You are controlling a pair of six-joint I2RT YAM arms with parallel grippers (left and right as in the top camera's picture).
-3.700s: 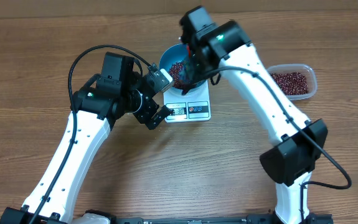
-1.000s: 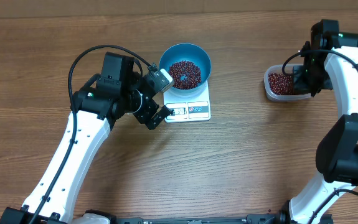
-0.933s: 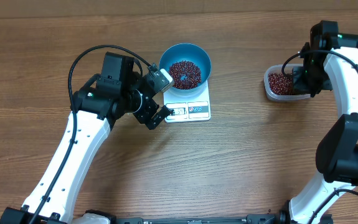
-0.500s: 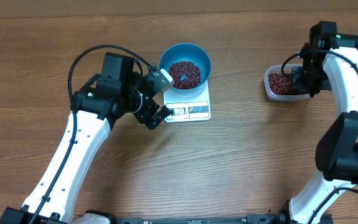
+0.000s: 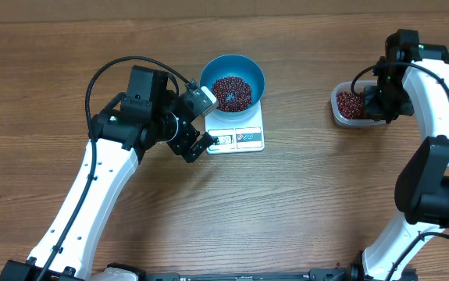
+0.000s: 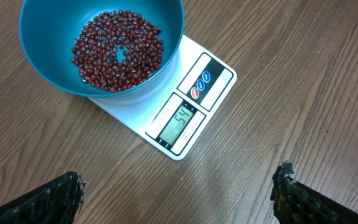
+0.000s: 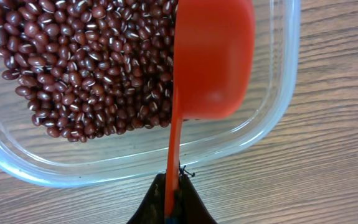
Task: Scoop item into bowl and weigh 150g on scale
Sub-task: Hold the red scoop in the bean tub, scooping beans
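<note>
Wood-grain tabletop point(image 5: 286, 218) carries everything. Small dark red-brown beans point(image 6: 117, 45) lie in a loose, shallow layer at the bottom of the blue bowl point(image 6: 48, 37), which sits on the white scale point(image 6: 198, 87). Its display seems to show a two-digit reading, so I judge the weight well short of target.

More beans point(image 7: 85, 68) fill the left part of a clear tub point(image 7: 135, 158), well apart to the right of the scale. These beans are light, hard and loose. They will roll and spill rather than clump, so fingers cannot take them and they need a carrier.

An orange-red scoop point(image 7: 213, 59) is that carrier. Its cup is over the tub's right side, touching the heap's edge, and whether it holds any beans cannot be told. The right end effector point(image 7: 171, 208) is clamped narrow on the scoop's thin handle, just outside the tub's near wall. That is the proper place to hold it, and the stiff plastic should transmit a tilt cleanly. Keeping the cup level in transit matters most.

The left end effector point(image 5: 197, 123) hangs just beside the scale, fingers spread wide, gripping nothing.
</note>
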